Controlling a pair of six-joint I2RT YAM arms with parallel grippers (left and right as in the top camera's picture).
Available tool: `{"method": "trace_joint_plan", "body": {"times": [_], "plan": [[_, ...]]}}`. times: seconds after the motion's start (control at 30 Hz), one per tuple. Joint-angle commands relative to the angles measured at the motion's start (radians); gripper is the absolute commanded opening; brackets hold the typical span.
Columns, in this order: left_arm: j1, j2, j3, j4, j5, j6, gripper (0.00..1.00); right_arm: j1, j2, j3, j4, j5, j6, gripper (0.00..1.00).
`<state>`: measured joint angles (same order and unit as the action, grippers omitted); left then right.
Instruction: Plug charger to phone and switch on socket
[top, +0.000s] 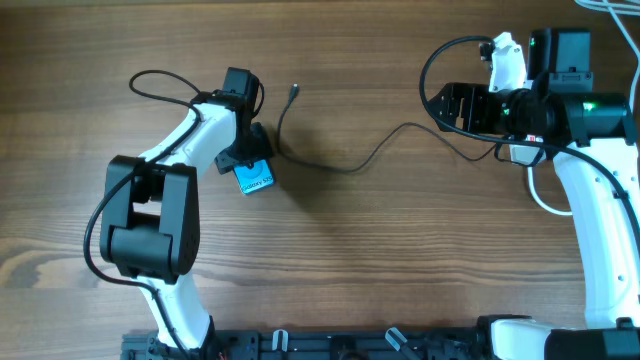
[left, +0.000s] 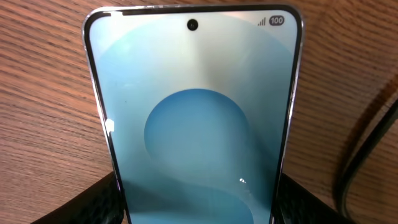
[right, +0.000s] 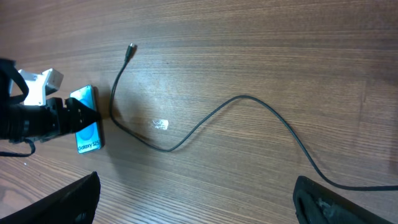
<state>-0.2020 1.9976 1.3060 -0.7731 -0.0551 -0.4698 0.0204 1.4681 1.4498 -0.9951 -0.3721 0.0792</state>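
Observation:
The phone (top: 256, 179), with a teal and light-blue screen, lies flat on the wooden table. My left gripper (top: 245, 152) is shut on its long sides. In the left wrist view the phone (left: 196, 112) fills the frame between the two black fingers (left: 199, 214). The charger, a thin black cable (top: 350, 168), snakes across the table. Its small plug (top: 293, 92) lies free above and right of the phone, apart from it. My right gripper (top: 445, 105) is open and empty above the cable's right part. The socket is mostly hidden under the right arm; only a white piece (top: 520, 153) shows.
A thick white cord (top: 545, 200) loops beside the right arm. The right wrist view shows the phone (right: 87, 127), the plug (right: 130, 48), the cable (right: 249, 99) and my wide-open fingers (right: 196, 199). The cable also shows in the left wrist view (left: 367, 155).

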Motion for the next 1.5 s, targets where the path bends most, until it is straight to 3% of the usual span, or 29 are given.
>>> {"method": "trace_joint_plan", "body": {"times": [0.0, 0.13, 0.4, 0.53, 0.73, 0.93, 1.1, 1.33, 1.47], "plan": [[-0.011, 0.0, -0.011, 0.006, 0.044, -0.011, 0.64, -0.005, 0.01, 0.021, 0.0, 0.013, 0.01, 1.0], [-0.005, -0.006, 0.023, -0.009, 0.043, -0.013, 0.61, -0.005, 0.01, 0.021, 0.003, 0.013, 0.01, 1.0], [0.002, -0.097, 0.274, -0.184, 0.063, -0.011, 0.61, -0.005, 0.01, 0.021, 0.003, 0.012, 0.018, 1.0], [0.005, -0.155, 0.29, -0.178, 0.141, -0.154, 0.64, -0.005, 0.01, 0.021, 0.005, 0.005, 0.06, 1.0], [0.006, -0.163, 0.29, -0.178, 0.528, -0.232, 0.65, -0.005, 0.01, 0.021, 0.008, 0.006, 0.081, 1.0], [0.011, -0.163, 0.29, -0.182, 0.87, -0.536, 0.57, -0.005, 0.012, 0.016, 0.006, 0.005, 0.082, 1.0], [0.021, -0.163, 0.29, -0.182, 1.038, -0.757, 0.58, -0.005, 0.014, 0.014, 0.002, 0.006, 0.082, 1.0], [0.048, -0.163, 0.29, -0.182, 1.231, -0.8, 0.56, -0.005, 0.014, 0.014, 0.002, 0.006, 0.108, 1.0], [0.071, -0.163, 0.29, -0.182, 1.27, -0.799, 0.55, -0.005, 0.014, 0.014, 0.002, 0.005, 0.108, 0.99]]}}
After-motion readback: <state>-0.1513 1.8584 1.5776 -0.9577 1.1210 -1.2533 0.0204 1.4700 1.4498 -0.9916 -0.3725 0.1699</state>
